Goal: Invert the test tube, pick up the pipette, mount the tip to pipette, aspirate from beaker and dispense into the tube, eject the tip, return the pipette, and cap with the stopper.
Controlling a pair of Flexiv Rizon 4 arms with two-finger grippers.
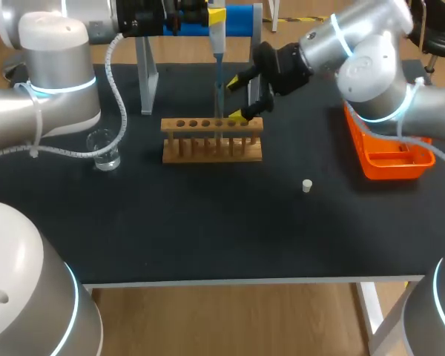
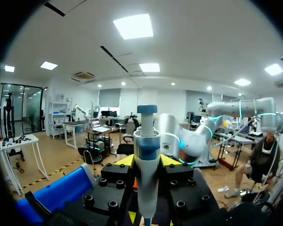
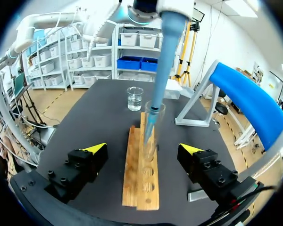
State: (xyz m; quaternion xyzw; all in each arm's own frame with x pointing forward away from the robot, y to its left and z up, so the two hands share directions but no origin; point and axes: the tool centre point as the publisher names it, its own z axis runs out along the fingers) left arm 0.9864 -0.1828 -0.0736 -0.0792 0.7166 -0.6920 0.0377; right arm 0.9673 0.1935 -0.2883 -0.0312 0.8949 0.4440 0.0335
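A blue and white pipette (image 2: pixel 146 155) stands upright with my left gripper (image 2: pixel 146 162) shut on its body. In the head view the pipette (image 1: pixel 216 37) hangs over the wooden rack (image 1: pixel 211 141), and its tip (image 3: pixel 151 120) reaches down into the mouth of a clear test tube (image 3: pixel 153 134) standing in the rack (image 3: pixel 141 183). My right gripper (image 3: pixel 144 149) is open, one finger on each side of the rack and tube, touching neither. In the head view this right gripper (image 1: pixel 239 97) sits just to the right of the tube. A glass beaker (image 1: pixel 104 150) of water stands to the left. The white stopper (image 1: pixel 307 185) lies on the mat to the right.
An orange tray (image 1: pixel 389 156) sits at the right edge under my right arm. The pipette stand with its blue bar (image 1: pixel 237 15) and grey legs (image 1: pixel 147 74) rises behind the rack. The beaker (image 3: pixel 135 98) is beyond the rack's far end in the right wrist view.
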